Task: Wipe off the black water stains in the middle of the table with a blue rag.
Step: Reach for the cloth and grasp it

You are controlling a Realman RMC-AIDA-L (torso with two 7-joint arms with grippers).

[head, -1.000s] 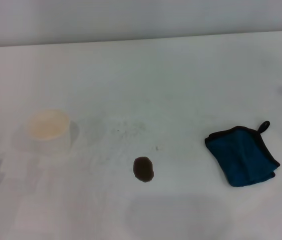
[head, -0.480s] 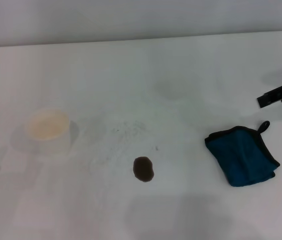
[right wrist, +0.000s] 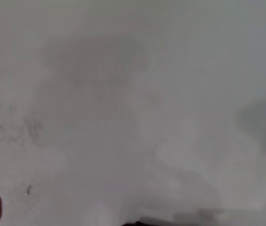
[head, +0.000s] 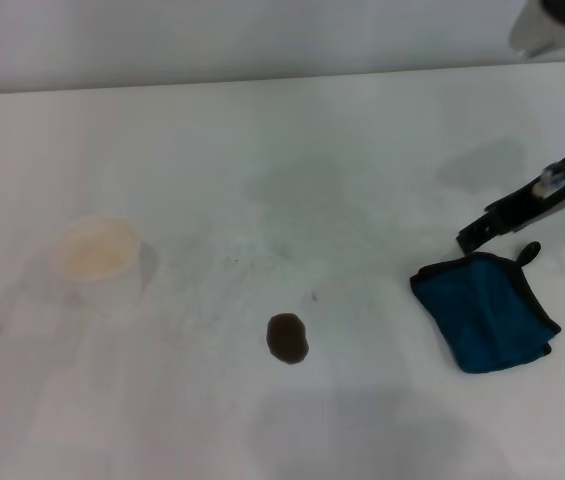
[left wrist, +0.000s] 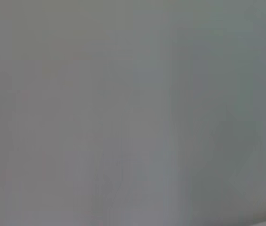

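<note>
Head view shows the white bench (head: 292, 130) filling nearly the whole scene. Toward its right edge lies the blue rag (head: 487, 312), folded, flat on the surface, its small black loop at the far corner. The right claw (head: 502, 222) reaches in from the right edge, hovering just beyond the rag's far side, close to the loop; whether its fingers are parted or closed cannot be told. A white cup (head: 97, 262) stands toward the left edge. The black water stains (head: 288, 338), one small dark oval blot, sit around mid-bench nearer the front edge, between cup and rag, well apart from both. The left claw is out of sight.
</note>
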